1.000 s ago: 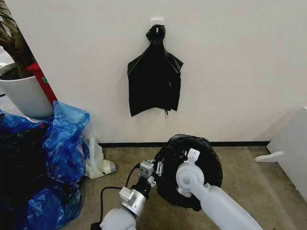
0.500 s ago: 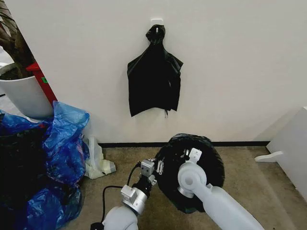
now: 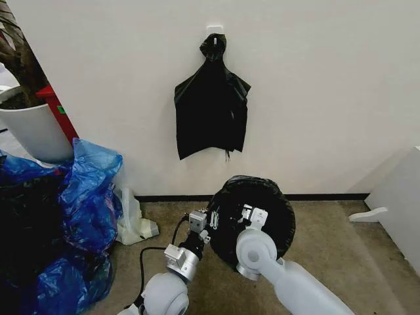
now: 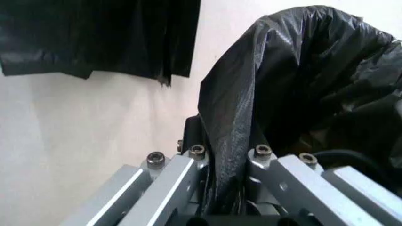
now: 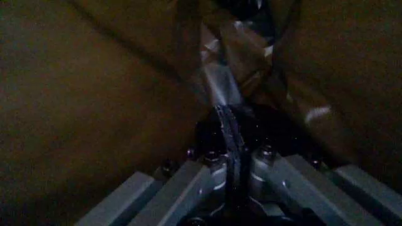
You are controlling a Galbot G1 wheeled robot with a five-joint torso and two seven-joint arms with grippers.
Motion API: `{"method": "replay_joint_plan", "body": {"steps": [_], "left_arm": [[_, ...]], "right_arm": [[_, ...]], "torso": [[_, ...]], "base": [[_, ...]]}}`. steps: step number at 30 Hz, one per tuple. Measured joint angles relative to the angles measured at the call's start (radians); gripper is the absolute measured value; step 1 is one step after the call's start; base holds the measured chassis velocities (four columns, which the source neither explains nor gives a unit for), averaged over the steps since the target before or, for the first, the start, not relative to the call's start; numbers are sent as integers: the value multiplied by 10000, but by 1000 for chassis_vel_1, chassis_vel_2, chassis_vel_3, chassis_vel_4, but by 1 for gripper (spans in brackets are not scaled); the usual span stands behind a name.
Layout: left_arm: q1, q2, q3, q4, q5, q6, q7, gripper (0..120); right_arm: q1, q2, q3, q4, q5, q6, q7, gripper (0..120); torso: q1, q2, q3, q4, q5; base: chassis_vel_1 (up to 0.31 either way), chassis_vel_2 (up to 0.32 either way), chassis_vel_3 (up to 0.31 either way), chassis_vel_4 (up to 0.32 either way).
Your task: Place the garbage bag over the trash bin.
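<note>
Left gripper (image 4: 227, 188) pinched on garbage bag (image 3: 262, 197) at its left edge, right gripper (image 5: 231, 155) clamped on a fold inside. Bag held open above floor by wall. Black bag bundle (image 3: 211, 108) hanging above; blue bags (image 3: 85, 197) off left.

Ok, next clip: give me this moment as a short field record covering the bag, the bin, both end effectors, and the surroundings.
garbage bag: black, glossy, held open above the floor by the wall
trash bin: not in view; none of its surface can be made out
left end effector: at the bag's left edge, shut on a fold of the film
right end effector: inside the bag's dark opening, shut on a pinch of film
bundle of black bags: hanging from a wall hook
blue bags: heaped on the floor at left
planter pot: white, far left
</note>
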Motion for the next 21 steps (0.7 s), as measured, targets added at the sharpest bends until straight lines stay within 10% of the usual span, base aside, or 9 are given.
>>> {"method": "replay_joint_plan", "body": {"steps": [21], "left_arm": [[-49,-26,-211,272,670,-274,235,4]], "right_arm": [[347,-229,144,823,522,199,668,0]], "torso": [[0,0,0,1,1]], "base": [[0,0,0,0]]}}
